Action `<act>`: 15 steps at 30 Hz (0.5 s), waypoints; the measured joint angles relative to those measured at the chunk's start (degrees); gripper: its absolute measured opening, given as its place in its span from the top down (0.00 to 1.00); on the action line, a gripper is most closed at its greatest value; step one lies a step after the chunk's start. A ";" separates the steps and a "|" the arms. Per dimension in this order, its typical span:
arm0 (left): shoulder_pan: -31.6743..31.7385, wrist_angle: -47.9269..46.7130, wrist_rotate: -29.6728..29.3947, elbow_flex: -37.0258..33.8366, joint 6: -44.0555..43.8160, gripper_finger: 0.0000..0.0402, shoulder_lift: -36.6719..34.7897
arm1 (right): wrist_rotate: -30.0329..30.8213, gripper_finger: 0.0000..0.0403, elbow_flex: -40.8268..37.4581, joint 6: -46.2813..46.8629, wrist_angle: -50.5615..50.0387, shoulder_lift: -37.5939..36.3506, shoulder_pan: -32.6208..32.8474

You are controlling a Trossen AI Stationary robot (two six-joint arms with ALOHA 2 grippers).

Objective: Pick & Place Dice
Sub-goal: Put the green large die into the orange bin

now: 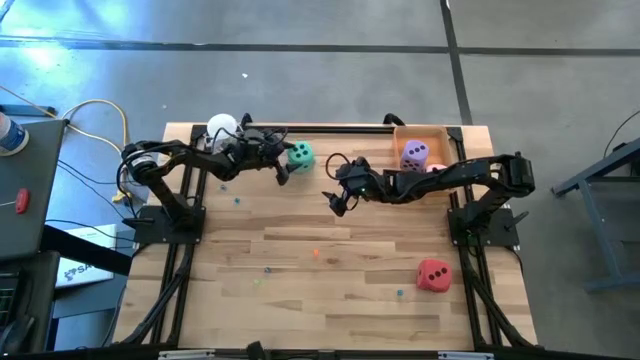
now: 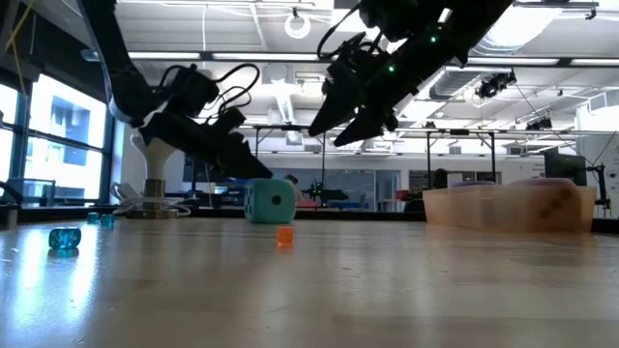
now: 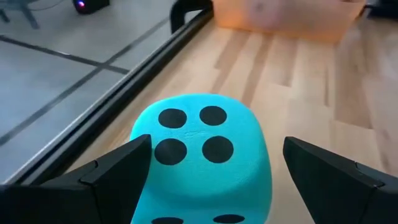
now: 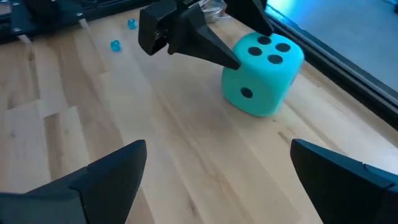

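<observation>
Jaws of left gripper (image 3: pixel 211 177) straddle mint green die (image 3: pixel 202 155) (spread wide).

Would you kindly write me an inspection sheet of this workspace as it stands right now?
Surface: wooden table, light planks, dark rail along the far edge.
Job's things: mint green die on the table near the far edge; purple die and pink die in the tan bin; red die near the right front.
Clutter: small coloured beads scattered; white round-topped object at far left.
Grippers: left gripper open, jaws either side of the mint green die; right gripper open, raised over mid-table.
Cables: yellow and white cables on the floor, left.
Surroundings: grey floor; workshop room beyond.
</observation>
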 joint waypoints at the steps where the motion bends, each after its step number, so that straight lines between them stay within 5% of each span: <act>1: -0.57 -0.15 0.00 0.00 0.02 0.12 0.00 | -0.22 0.03 0.00 -0.02 0.00 0.00 0.01; 6: -4.06 -1.49 -0.90 -0.02 3.72 0.12 -0.02 | -0.24 0.03 0.00 0.01 0.02 0.00 0.02; 15: -9.60 -0.93 -14.24 -0.22 11.35 0.12 0.13 | -0.32 0.03 0.00 1.29 -0.40 0.00 0.04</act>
